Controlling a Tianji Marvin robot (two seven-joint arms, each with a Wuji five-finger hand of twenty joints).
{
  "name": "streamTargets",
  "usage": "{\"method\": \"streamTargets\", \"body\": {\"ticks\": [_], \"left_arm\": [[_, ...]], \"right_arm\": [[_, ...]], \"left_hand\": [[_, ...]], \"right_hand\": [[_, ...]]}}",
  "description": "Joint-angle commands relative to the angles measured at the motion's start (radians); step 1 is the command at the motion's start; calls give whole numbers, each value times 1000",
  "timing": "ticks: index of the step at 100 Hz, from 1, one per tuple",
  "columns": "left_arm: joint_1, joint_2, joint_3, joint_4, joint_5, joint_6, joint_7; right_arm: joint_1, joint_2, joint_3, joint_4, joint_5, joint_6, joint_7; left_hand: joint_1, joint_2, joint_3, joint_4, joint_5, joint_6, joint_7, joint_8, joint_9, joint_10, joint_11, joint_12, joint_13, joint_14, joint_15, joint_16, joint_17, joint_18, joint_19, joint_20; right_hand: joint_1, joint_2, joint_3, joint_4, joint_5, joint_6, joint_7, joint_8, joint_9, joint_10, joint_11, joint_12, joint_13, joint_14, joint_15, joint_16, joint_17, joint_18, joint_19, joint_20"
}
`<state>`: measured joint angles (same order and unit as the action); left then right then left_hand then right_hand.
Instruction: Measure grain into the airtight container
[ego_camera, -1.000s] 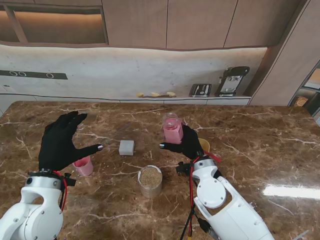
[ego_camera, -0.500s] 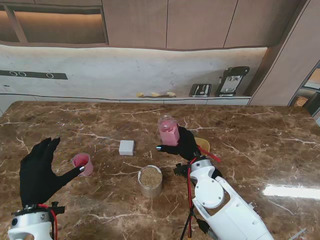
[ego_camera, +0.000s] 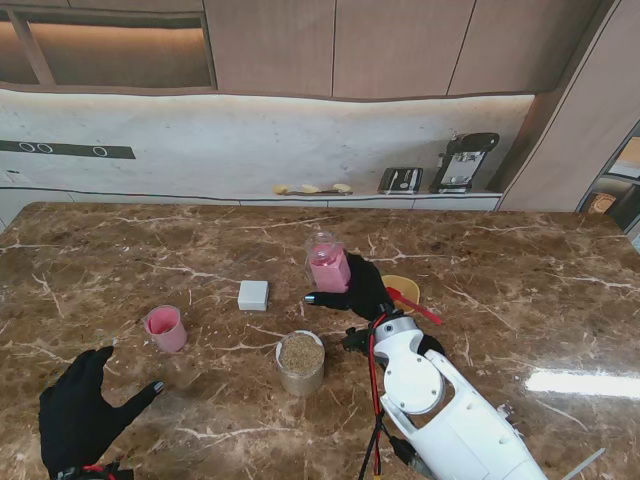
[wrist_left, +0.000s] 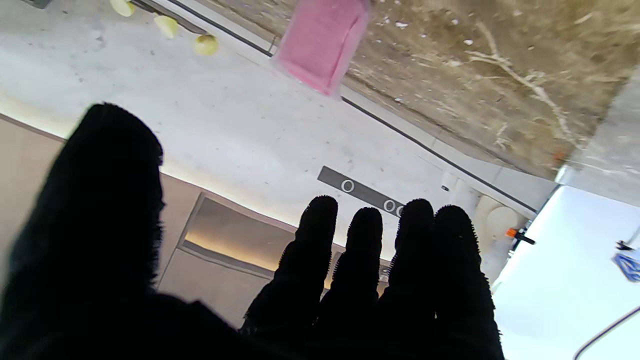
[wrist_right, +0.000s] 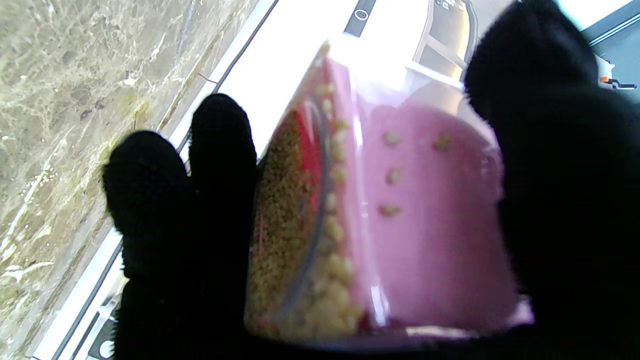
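Left hand (ego_camera: 75, 420) cut off at wrist.

Tilted pink-lined container beyond open, grain-holding container (ego_camera: 300, 361).

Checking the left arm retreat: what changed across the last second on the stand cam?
The black-gloved left hand pulled back toward me, off the small pink cup, open and empty. The black-gloved right hand kept the clear pink-lined container and carried it a little leftward. The cup, grey block and round grain-filled tin stayed put.
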<state>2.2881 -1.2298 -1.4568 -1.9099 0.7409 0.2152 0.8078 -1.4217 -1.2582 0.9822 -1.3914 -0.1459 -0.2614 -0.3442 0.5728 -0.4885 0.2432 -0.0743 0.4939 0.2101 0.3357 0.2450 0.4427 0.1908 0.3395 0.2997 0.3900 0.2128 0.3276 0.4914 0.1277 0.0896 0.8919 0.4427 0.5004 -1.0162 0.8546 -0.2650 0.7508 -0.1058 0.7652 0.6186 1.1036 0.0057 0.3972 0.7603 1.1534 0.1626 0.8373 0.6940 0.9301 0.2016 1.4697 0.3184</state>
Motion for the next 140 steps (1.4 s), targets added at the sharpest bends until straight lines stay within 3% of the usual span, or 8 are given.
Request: {"method": "streamTargets", "body": {"ticks": [1,34,45,58,62,114,130,140], "left_arm": [[4,-14,12,22,-8,15,4],[-67,-23,46,83,-96,71,-50],[-95,-24,58,103,-131,88,-83],[-124,-22,73,127,-157,106,-124],[-134,-21,79,137,-160,108,-127],[-248,-11,103,224,-184,171,-223],[-279,-10,97,249,-172,177,-218],[-289,-4,82,254,-154,185,-237]], "right_arm": [[-2,-5,-1,7,6,3,15],[2,-6,0,21,10,-4,13],[3,-7,3,29,12,-7,11],[6,-10,4,41,16,-12,7],[7,-10,4,44,17,-13,5],[5,-11,9,53,18,-11,3],[4,-10,10,52,14,-10,4],[3,-10,11,52,14,-7,4]], "left_hand": [[-12,-8,30,20,9,34,6,1,25,33,3,7,7,47,17,14,-1,-2,21,14],[-21,43,84,29,-13,53,-188,-103,-130,11,-48,-43,-183,-8,-75,-45,-175,-32,-111,-46],[-16,70,92,28,-49,43,-238,-133,-209,-16,-59,-53,-255,-39,-118,-53,-167,-45,-307,-149],[-10,84,78,32,-84,36,-252,-141,-248,-33,-72,-55,-301,-65,-152,-58,-169,-55,-446,-183],[-8,87,74,34,-94,33,-255,-145,-252,-37,-87,-58,-309,-69,-161,-55,-165,-55,-501,-135],[-6,118,59,44,-198,14,-278,-159,-295,-75,-236,-60,-357,-111,-257,-62,-187,-79,-712,-12],[3,56,109,44,-215,9,-259,-146,-290,-70,-220,-33,-354,-100,-242,-43,-184,-74,-703,44],[1,-34,216,15,-240,-3,-217,-107,-286,-75,-211,-7,-351,-96,-235,-35,-178,-83,-709,54]], "right_hand": [[182,285,279,-4,141,-212,177,19,128,-105,180,40,57,-134,33,-7,-14,-73,-10,26],[182,285,280,-4,141,-215,176,19,127,-103,180,41,57,-134,33,-7,-14,-73,-10,26],[180,285,279,-4,142,-214,177,19,128,-105,180,41,57,-135,33,-7,-14,-73,-10,26],[181,286,279,-4,141,-213,177,19,128,-104,180,41,57,-134,33,-7,-14,-73,-10,26],[181,285,279,-4,141,-213,176,19,128,-104,180,41,57,-134,33,-7,-14,-73,-10,26],[181,287,279,-4,141,-212,177,19,127,-104,180,41,57,-134,33,-7,-14,-73,-10,26],[180,287,279,-4,140,-211,177,19,127,-104,180,41,57,-134,33,-7,-14,-73,-10,26],[181,286,279,-4,141,-213,177,19,128,-104,180,41,57,-134,33,-7,-14,-73,-10,26]]}}
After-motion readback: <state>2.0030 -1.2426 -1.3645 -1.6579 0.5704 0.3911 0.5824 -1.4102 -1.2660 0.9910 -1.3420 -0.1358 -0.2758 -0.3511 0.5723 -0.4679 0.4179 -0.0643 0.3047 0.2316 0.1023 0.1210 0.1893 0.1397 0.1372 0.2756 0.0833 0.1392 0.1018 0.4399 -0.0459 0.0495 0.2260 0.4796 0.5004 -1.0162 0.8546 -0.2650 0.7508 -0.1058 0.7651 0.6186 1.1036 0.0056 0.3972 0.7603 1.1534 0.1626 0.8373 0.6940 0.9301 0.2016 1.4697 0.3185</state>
